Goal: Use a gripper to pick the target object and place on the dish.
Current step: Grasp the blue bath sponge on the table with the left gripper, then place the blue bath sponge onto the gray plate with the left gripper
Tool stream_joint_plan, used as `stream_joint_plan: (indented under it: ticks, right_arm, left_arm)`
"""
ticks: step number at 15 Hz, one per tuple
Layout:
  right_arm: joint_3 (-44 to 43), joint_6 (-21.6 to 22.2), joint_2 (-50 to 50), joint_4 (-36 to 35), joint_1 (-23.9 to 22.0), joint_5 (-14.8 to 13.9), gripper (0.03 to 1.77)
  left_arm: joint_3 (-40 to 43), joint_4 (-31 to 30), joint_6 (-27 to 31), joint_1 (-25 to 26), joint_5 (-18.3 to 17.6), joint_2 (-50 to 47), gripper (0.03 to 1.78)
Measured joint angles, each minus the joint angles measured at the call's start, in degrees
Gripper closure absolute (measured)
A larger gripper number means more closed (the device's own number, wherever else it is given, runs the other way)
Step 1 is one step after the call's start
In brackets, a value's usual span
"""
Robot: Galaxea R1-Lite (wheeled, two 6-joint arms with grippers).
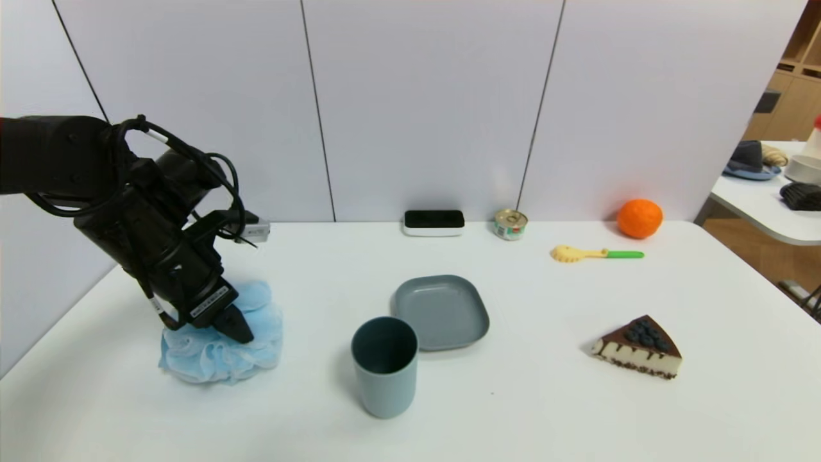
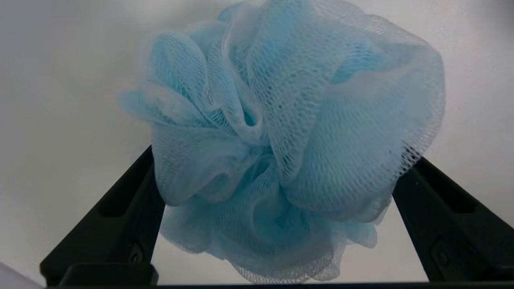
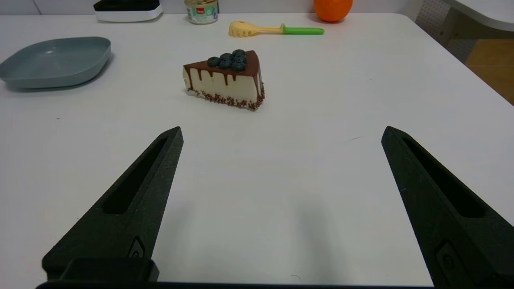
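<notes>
White counter [image 1: 449, 410] fills the head view, backed by pale wall panels.

Left arm reaches in from the robot's left, angled down over the pouf [image 1: 221, 350]. Left claw [image 1: 234, 327] is pressed into the top of it. In the left wrist view the two black fingers [image 2: 120, 224] stand spread wide, one on each side of the pouf [image 2: 281, 152], the mesh bulging between them and touching both near their inner edges (not squeezed in, so open around it rather than clamped). Pouf sits on the counter at the robot's left, well apart from the dish [image 1: 442, 311].

Right claw [image 3: 281, 132] shows only in its own wrist view: fingers wide apart, nothing between them, low over bare counter [image 3: 281, 208] with the cake slice [image 3: 225, 80] ahead of it.

Dish lies near the counter's middle, nothing on it. Grey-blue cup [image 1: 383, 366] stands upright just beside the dish's near left corner.

Cake slice [image 1: 638, 346] lies to the right. Orange ball [image 1: 639, 218] at the far right by the wall. Black-and-white box [image 1: 434, 222] at the back centre, a small tin [image 1: 511, 224] just beside it. Yellow pasta fork with green handle [image 1: 593, 254] between tin and ball, a little nearer.
</notes>
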Motion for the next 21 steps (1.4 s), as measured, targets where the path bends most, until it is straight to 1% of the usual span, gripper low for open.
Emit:
stream_joint_plan:
  ticks: [2, 9, 10, 13, 15, 17, 18, 21]
  right_arm:
    - [0.0, 0.0, 0.0, 0.0, 0.0, 0.0, 0.09]
    - [0.0, 0.0, 0.0, 0.0, -0.05, 0.04, 0.09]
    - [0.0, 0.0, 0.0, 0.02, -0.05, 0.01, 0.09]
    - [0.0, -0.02, 0.0, 0.0, 0.0, 0.0, 0.09]
    - [0.0, 0.0, 0.0, 0.0, 0.0, 0.01, 0.09]
    - [0.0, 0.0, 0.0, 0.0, -0.05, 0.0, 0.09]
    - [0.0, 0.0, 0.0, 0.0, -0.05, 0.01, 0.09]
    - [0.0, -0.02, 0.0, 0.0, -0.05, 0.0, 0.09]
  left_arm:
    - [1.38, -0.16, -1.5, 0.06, -2.39, 1.18, 0.12]
    - [2.32, -0.44, -1.66, 0.09, -2.72, 3.66, 0.12]
    - [2.32, -0.49, -1.6, 0.11, -2.72, 3.74, 0.2]
    - [2.06, -0.35, -1.55, 0.11, -2.72, 3.74, 0.66]
    - [2.06, -0.2, -1.55, 0.09, -2.76, 3.66, 0.86]
    - [1.99, -0.16, -1.52, 0.06, -2.73, 3.39, 1.0]
    - [1.93, -0.13, -1.55, 0.02, -2.73, 3.13, 1.03]
    - [1.32, -0.02, -1.52, -0.06, -2.72, 2.17, 1.03]
